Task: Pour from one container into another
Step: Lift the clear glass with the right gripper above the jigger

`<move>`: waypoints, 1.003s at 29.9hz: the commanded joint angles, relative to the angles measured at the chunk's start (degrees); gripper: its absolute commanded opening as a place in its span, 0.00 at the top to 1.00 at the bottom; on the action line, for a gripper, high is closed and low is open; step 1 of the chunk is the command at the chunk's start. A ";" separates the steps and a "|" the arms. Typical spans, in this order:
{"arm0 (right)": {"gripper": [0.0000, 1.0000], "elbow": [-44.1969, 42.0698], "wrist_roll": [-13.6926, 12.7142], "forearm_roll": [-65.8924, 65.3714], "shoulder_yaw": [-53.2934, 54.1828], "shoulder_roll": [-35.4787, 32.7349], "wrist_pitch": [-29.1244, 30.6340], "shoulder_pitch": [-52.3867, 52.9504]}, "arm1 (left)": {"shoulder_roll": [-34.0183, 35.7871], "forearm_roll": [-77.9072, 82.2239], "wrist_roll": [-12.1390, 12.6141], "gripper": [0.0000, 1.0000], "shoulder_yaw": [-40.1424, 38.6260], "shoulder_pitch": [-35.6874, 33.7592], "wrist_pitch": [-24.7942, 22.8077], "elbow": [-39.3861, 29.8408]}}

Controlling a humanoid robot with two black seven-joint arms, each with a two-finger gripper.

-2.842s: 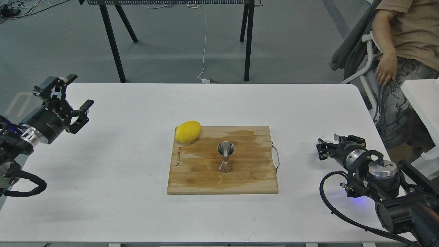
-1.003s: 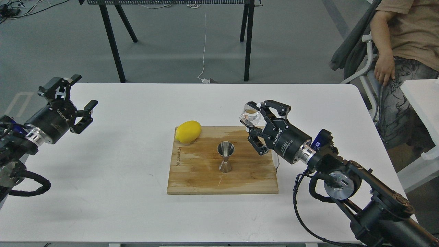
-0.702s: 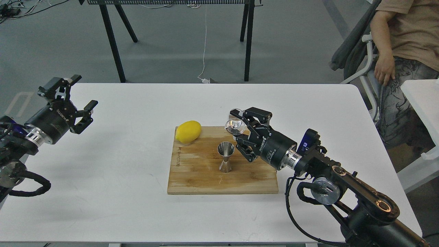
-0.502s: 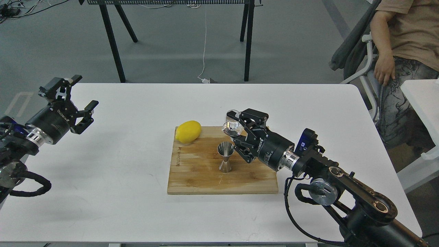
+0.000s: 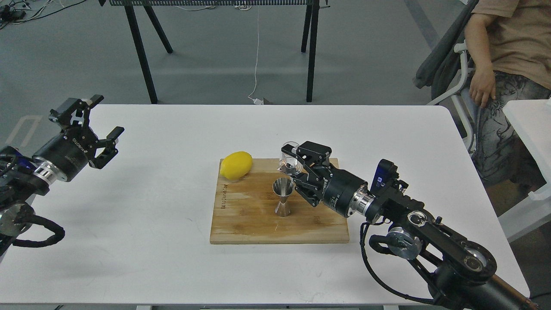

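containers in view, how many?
2. The glass cup is held by the right gripper above the cutting board; the metal jigger stands on the board. None seem hidden.

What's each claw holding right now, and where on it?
Right claw grips the clear glass cup by its side wall, above the jigger. Left claw is open, empty.

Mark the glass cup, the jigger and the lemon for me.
glass cup [image 5: 289, 160], head view, its clear side wall.
jigger [image 5: 283, 188], head view, its upper cone.
lemon [image 5: 236, 165], head view, middle of its peel.
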 commanded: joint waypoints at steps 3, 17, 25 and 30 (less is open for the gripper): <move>0.52 -0.09 0.22 -1.45 -1.33 0.01 -0.11 1.02 | -0.01 0.00 0.00 0.08 -0.06 0.00 0.00 0.00; 0.52 -0.44 0.31 -6.72 -1.86 -0.43 -0.37 1.55 | 0.08 0.00 0.00 0.08 -0.06 0.00 0.00 0.00; 0.52 -0.61 0.31 -9.45 -1.95 -0.52 -0.37 1.63 | -0.01 0.00 0.00 0.08 -0.06 0.00 0.00 0.00; 0.52 -1.14 0.39 -10.68 -3.97 -0.52 -0.46 2.78 | -0.01 0.00 0.00 0.08 -0.06 0.00 0.00 0.00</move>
